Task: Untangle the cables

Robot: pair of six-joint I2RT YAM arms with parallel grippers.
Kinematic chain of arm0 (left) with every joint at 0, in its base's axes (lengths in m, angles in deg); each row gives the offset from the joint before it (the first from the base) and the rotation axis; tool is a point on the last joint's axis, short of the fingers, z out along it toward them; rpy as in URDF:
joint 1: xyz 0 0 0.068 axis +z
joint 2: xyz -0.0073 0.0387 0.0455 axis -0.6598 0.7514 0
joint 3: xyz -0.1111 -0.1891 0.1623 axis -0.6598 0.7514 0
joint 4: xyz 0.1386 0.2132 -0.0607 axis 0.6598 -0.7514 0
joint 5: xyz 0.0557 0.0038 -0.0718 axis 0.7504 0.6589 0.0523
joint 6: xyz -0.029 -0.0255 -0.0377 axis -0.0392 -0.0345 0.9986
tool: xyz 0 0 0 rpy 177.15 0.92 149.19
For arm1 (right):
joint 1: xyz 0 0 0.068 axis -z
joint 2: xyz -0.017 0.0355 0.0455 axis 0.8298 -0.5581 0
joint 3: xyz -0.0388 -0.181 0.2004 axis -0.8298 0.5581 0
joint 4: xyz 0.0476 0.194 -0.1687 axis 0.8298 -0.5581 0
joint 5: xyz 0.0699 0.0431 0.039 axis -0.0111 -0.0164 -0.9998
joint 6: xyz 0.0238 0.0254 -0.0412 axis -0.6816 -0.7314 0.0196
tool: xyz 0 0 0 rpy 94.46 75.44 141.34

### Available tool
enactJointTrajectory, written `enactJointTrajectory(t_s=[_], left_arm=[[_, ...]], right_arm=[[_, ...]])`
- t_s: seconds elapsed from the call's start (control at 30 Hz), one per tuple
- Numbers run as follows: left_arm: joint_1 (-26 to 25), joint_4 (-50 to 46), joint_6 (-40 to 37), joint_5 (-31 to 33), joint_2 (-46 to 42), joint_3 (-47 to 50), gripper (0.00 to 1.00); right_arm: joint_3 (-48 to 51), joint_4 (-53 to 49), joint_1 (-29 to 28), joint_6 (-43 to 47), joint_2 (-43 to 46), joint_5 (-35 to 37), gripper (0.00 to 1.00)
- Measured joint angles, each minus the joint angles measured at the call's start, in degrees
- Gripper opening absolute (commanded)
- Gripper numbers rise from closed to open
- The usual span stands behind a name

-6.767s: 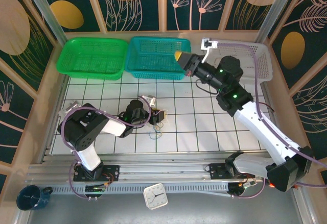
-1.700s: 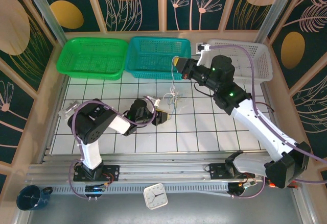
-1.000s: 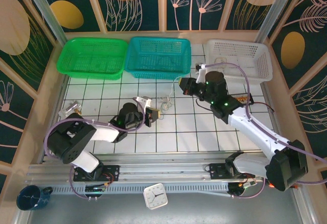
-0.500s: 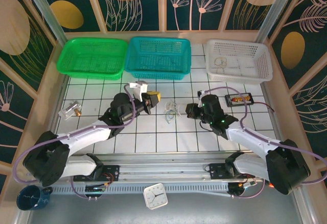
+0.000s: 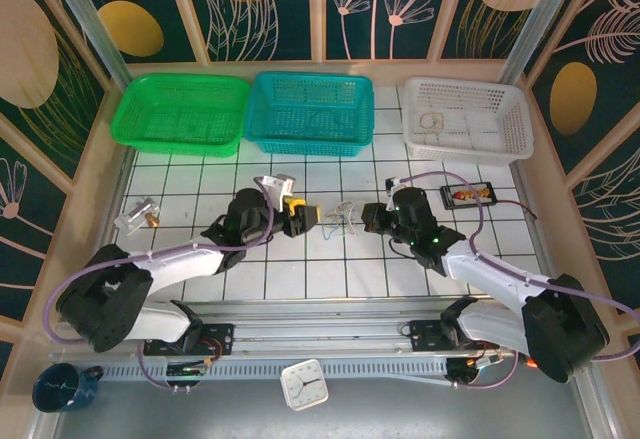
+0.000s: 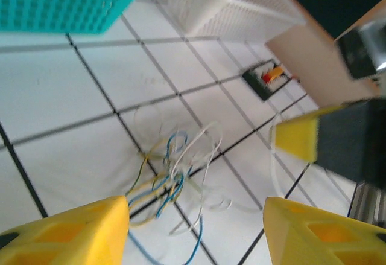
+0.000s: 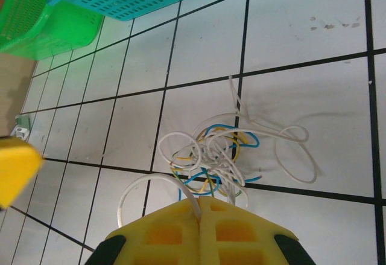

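Note:
The cables [image 5: 343, 217] lie as a small tangle of thin white, blue and yellow wires on the tiled floor, between my two grippers. My left gripper [image 5: 305, 216] sits just left of them, open. In the left wrist view its yellow fingers flank the near edge of the cables [image 6: 172, 177] without touching; left gripper [image 6: 196, 207]. My right gripper [image 5: 365, 217] is just right of the tangle, its jaws shut. In the right wrist view a white wire loop runs into the seam of the right gripper [image 7: 199, 203], with the cables [image 7: 217, 150] just beyond.
A green basket [image 5: 180, 114], a teal basket [image 5: 310, 111] and a white basket [image 5: 465, 119] line the back edge. A small black box [image 5: 467, 194] with a red-black lead lies at the right. A small metal part [image 5: 138, 217] lies at the left.
My left gripper has opened and risen, still beside the tangle. The right gripper stays shut, almost still after coming down from the back.

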Motion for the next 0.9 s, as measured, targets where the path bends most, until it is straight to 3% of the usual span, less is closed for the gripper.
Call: enactJointTrajectory(t_s=[0.17, 0.4, 0.9], left_arm=[[-1.1, -0.1, -0.9, -1.9, 3.7, 0.1, 0.67], [-6.3, -1.0, -4.0, -0.8, 9.2, -1.0, 0.69], [-8.2, -1.1, -7.5, 4.0, 17.1, -6.3, 0.64]], right_arm=[[-0.8, 0.3, -0.2, 0.0, 0.6, 0.0, 0.00], [-0.9, 0.9, -0.3, -0.1, 1.0, 0.0, 0.00], [-0.9, 1.2, -0.3, -0.8, 1.0, 0.0, 0.00]])
